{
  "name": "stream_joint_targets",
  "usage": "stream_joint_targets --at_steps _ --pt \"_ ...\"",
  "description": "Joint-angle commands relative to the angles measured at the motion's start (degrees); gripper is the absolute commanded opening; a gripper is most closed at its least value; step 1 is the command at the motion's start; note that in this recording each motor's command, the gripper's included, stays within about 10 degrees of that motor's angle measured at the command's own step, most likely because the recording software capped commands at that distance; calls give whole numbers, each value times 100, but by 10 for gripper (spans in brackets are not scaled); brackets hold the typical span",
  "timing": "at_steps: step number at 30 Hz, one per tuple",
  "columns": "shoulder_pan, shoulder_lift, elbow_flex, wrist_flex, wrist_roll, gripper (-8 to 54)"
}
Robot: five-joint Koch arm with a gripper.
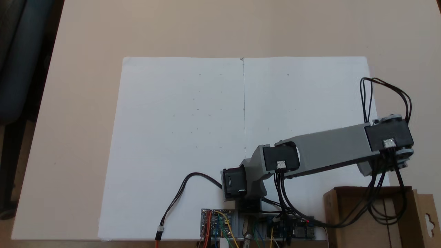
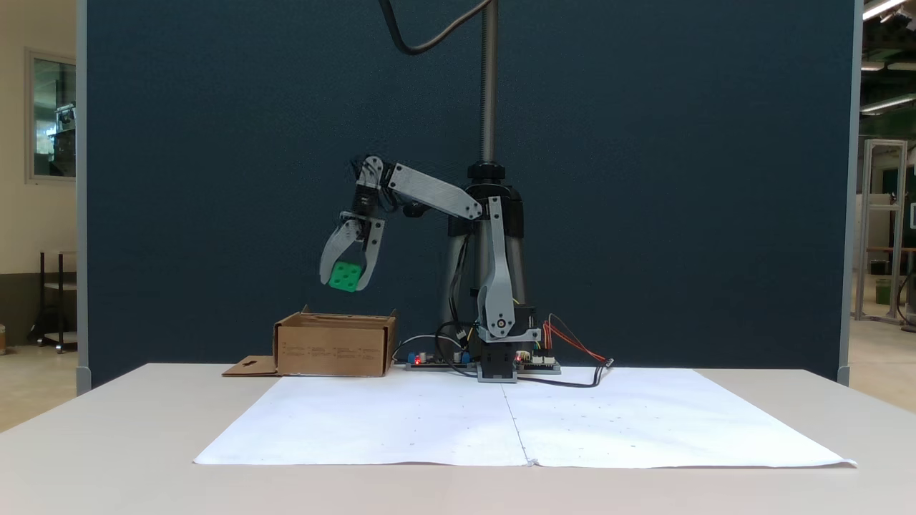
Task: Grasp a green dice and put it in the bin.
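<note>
Green plastic cube with round pips [image 2: 346,276]: we are seeing it pinched between the jaws, hanging in the air above the box.
Grey gripper [image 2: 346,280]: we are watching it clamping the cube, pointing down.
Brown low-walled cardboard box [image 2: 335,347]: sitting beside the arm's base, flap [image 2: 250,367] lying flat.

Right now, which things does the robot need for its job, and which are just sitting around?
Needed for the job:
- the green dice, held in the pincer above the box
- the bin, a brown cardboard box with its top open

Just sitting around:
- the white paper sheets on the table
- the circuit boards and wires by the arm's base
- the dark blue screen behind
</note>
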Motion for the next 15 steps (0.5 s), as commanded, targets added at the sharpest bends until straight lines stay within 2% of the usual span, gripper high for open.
stream_joint_targets --at_steps 1,8,11,15 --pt "501 35 -396 -501 -554 121" --pt "1652 -308 -396 -642 -791 121" --pt "1863 -431 -387 272 -791 121" --pt "1863 -483 -360 369 -791 121"
